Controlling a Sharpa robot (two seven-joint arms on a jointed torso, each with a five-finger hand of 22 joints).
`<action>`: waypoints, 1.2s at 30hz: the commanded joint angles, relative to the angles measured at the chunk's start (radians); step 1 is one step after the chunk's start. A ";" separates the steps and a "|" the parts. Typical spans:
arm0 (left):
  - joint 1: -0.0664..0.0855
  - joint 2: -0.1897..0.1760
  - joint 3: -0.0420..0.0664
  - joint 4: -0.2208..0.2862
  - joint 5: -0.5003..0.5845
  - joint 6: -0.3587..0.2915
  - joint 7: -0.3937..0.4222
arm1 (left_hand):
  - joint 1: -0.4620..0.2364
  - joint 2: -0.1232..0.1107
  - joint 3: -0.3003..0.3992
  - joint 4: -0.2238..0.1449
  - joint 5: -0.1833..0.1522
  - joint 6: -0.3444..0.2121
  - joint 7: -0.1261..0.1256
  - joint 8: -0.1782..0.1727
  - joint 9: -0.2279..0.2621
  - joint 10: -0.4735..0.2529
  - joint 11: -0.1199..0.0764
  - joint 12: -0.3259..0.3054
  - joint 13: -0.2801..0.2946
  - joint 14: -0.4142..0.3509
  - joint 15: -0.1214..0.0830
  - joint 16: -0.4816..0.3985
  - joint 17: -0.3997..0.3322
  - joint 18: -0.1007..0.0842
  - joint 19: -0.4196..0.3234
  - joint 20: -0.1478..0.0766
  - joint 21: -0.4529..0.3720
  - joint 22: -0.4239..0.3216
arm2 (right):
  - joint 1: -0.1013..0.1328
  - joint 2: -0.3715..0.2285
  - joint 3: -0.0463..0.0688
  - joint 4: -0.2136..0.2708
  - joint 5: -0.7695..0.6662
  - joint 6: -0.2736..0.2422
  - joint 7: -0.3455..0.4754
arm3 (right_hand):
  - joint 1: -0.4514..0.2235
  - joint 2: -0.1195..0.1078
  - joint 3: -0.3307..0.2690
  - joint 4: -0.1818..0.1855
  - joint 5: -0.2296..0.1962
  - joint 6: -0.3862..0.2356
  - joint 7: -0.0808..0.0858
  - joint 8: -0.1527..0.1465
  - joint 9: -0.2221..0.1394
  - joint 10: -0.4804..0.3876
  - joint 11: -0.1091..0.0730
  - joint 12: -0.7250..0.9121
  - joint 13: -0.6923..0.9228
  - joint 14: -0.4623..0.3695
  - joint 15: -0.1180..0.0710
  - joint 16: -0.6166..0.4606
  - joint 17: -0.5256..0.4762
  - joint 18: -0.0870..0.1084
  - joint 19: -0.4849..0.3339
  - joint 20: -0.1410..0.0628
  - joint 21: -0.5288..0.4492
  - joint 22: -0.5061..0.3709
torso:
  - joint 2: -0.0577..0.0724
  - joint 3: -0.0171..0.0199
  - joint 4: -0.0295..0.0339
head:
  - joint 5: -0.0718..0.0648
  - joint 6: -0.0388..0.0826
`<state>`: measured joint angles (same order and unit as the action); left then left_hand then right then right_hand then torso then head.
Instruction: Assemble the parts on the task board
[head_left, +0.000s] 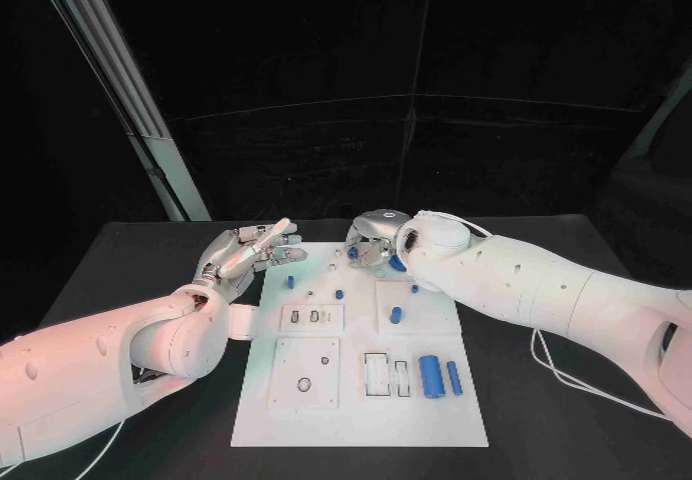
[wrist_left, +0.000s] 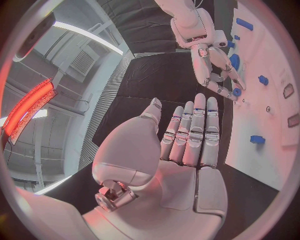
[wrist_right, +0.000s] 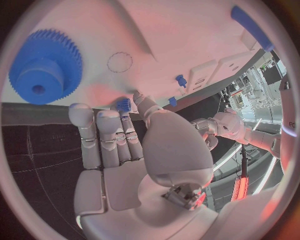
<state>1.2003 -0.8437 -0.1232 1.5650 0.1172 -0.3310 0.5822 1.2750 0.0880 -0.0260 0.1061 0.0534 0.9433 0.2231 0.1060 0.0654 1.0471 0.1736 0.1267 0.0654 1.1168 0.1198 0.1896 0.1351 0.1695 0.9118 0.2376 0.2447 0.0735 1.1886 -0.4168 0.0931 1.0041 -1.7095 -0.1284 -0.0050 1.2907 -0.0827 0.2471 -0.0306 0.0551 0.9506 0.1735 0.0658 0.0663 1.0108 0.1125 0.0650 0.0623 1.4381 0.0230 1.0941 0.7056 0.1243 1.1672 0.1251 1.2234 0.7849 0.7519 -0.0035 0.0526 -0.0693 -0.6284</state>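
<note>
A matte black table (head_left: 130, 260) under dark curtains carries the flat white plastic task board (head_left: 361, 420), cut with rectangular and round recesses. My right hand (wrist_right: 134, 145) hangs over the board's far edge, thumb and a fingertip still open around a small blue knurled plastic part (wrist_right: 124, 105). Beside it on the board sits a larger blue toothed gear with a raised hub (wrist_right: 45, 66). My left hand (head_left: 245, 252) hovers past the board's far left corner, fingers straight and together, holding nothing.

The coming pinch looks shallow to me; the tiny ridged piece could roll out or tilt as I close on it, and my fingers may nudge the gear. Nearer me lie a smooth blue cylinder (head_left: 428, 376) and a slimmer blue rod (head_left: 453, 378), both round enough to roll if bumped.
</note>
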 joint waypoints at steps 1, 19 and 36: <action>0.002 0.000 0.001 0.001 -0.006 0.011 0.000 | 0.009 0.003 -0.003 -0.006 0.000 -0.002 0.007 -0.005 -0.001 -0.008 0.000 -0.005 -0.001 0.000 0.005 -0.003 0.001 0.015 0.006 0.002 -0.006 -0.001 | -0.003 -0.006 -0.003 0.000 -0.003 0.030 -0.004 | 0.003 0.004 -0.009 -0.002 -0.004 0.001 -0.001 0.000 0.002 -0.001 0.002 0.013 0.003 -0.006 0.002 -0.001 0.004 0.020 -0.006 0.003 -0.003 -0.001 | 0.000 -0.0007 0.0008 | -0.001 0.000; 0.002 -0.001 0.001 0.000 -0.006 0.009 -0.003 | 0.010 0.003 -0.003 -0.007 0.000 -0.003 0.008 -0.006 -0.001 -0.009 0.001 -0.007 -0.001 0.000 0.006 -0.004 0.002 0.015 0.006 0.002 -0.008 -0.002 | -0.003 -0.022 -0.003 0.017 -0.003 0.024 -0.003 | 0.098 0.058 0.039 -0.046 0.000 0.020 -0.006 0.000 0.001 0.023 -0.001 0.036 0.001 -0.003 -0.003 0.000 0.002 0.019 0.001 -0.003 -0.001 0.001 | 0.000 -0.0011 0.0008 | -0.003 0.000; 0.002 -0.001 0.001 -0.001 -0.006 0.005 -0.008 | 0.010 0.004 -0.003 -0.008 0.000 -0.004 0.008 -0.007 -0.001 -0.010 0.001 -0.008 -0.001 0.000 0.006 -0.005 0.002 0.015 0.006 0.002 -0.008 -0.002 | -0.003 -0.022 -0.003 0.020 -0.006 0.046 -0.002 | 0.105 0.039 0.191 -0.109 0.001 0.034 -0.008 -0.002 0.000 0.041 -0.002 0.029 -0.001 -0.003 -0.004 -0.001 -0.004 0.019 -0.003 -0.006 0.009 0.004 | 0.000 -0.0021 0.0025 | -0.007 -0.001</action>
<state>1.2004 -0.8448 -0.1233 1.5629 0.1172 -0.3316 0.5760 1.2791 0.0922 -0.0288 0.1034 0.0534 0.9398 0.2267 0.1014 0.0654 1.0435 0.1772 0.1230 0.0656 1.1168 0.1198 0.1896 0.1358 0.1695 0.9118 0.2377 0.2408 0.0729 1.1893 -0.4385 0.0937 1.0252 -1.7100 -0.1198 -0.0052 1.3962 -0.0327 0.4348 -0.1395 0.0550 0.9785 0.1688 0.0658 0.0665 1.0438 0.1090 0.0963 0.0601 1.4382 0.0230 1.0941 0.7035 0.1243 1.1672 0.1251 1.2270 0.7879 0.7517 -0.0053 0.0546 -0.0755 -0.6291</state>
